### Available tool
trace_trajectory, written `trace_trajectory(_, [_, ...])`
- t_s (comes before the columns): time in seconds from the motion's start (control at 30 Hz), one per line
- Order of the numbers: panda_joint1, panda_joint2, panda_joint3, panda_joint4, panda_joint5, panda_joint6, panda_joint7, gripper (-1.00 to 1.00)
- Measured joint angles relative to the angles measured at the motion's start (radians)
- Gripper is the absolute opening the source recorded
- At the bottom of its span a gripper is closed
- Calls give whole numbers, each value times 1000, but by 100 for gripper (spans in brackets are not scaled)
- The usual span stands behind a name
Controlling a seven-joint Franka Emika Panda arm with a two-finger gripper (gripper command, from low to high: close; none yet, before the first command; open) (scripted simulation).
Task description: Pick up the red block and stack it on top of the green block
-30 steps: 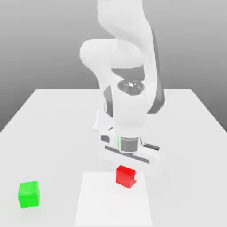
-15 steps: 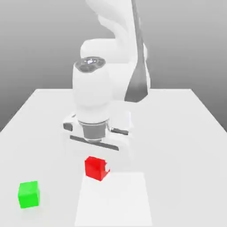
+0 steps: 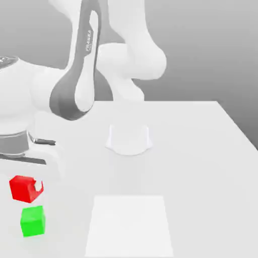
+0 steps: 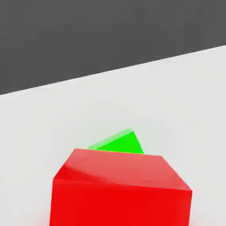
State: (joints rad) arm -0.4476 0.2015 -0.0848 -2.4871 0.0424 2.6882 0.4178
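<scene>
"can you see the claw [image 3: 27, 187] from where you're standing?"

"yes, it's over at the exterior view's left, closed on the red block [image 3: 21, 189]. there's a pale fingertip [image 3: 39, 186] against the block's side."

"so it's got hold of it. and the green block [image 3: 33, 221]?"

"sitting on the white table [image 3: 196, 176], near the front, below the red one as i look at it. the two aren't stacked; there's a bit of pale table showing between them."

"is the red one right over the green?"

"not quite, i'd say. in the hand view the red block is up close, and it hides part of the green block beyond it. one corner and a strip of the green top peek out past the red edge."

"what's that bright square [image 3: 129, 225]?"

"a flat white patch on the table, well to the exterior view's right of the green block. nothing's standing on it. the arm [image 3: 75, 93] reaches across from its base [image 3: 129, 141], farther back."
</scene>
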Motion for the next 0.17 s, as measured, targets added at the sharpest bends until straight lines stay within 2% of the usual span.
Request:
trace_trajectory(0.03, [-3,34,3,2,7,32,-6,-100])
trace_trajectory(0.07, [-6,61,7,3,12,57,-11,100])
trace_trajectory(0.17, [-6,61,7,3,12,57,-11,100])
